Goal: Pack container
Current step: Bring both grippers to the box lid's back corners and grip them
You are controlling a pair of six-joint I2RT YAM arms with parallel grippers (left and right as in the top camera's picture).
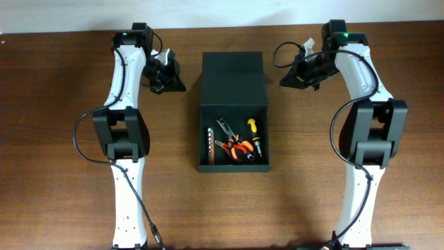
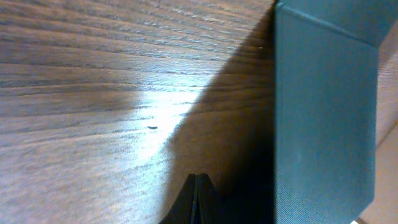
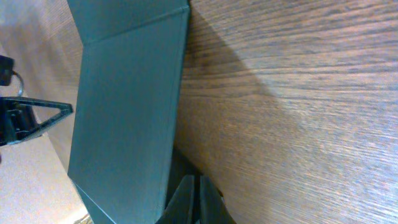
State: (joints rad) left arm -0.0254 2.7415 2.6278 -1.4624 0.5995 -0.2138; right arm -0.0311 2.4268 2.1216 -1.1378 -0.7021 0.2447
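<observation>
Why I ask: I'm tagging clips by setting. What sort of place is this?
Probably a robotics lab workbench, not a home: two white-and-black robot arms stand on a brown wood-grain table, flanking an open dark green-black matte square box holding orange-handled pliers and a yellow-handled screwdriver.

Below me lies a brown wooden worktop (image 1: 62, 194) with long dark grain lines. My left wrist view shows a tiny dark speck (image 2: 152, 127) on it, in a bright patch. I see orange-handled pliers (image 1: 236, 148). A yellow and black screwdriver (image 1: 254, 136) lies just right of them, a silver metal tool (image 1: 224, 126) just behind them, and a thin dark strip of little bits (image 1: 211, 142) to their left.
</observation>
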